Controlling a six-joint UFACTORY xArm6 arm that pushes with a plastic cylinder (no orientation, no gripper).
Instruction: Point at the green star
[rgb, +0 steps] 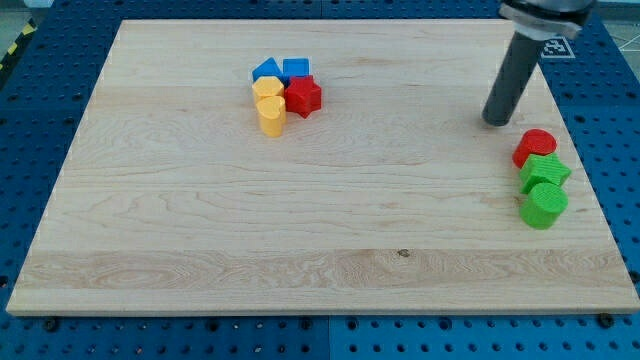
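Three blocks crowd the view's right edge of the counter (200, 200), and the middle one is my target: the green star (544, 172). It touches the red cylinder (535, 146) just above it toward the view's top and the green cylinder (544, 204) just below it. I carry no pincer, only a dark rod, so nothing is gripped or held; my tip (495, 122) rests on the wood near the red cylinder, up and to the view's left of the star, apart from all three blocks.

I judge the approach to be the step in hand, with the pointing itself not yet done. The next move calls for a short slide toward the view's bottom and right, stopping just beside the star's left face, without nudging the red cylinder on the way.

Well apart, toward the view's upper left, sits a second cluster: a blue triangle (266, 70), a blue cube (296, 69), a red star (303, 96), and two yellow blocks (270, 106) whose shapes I cannot tell exactly.
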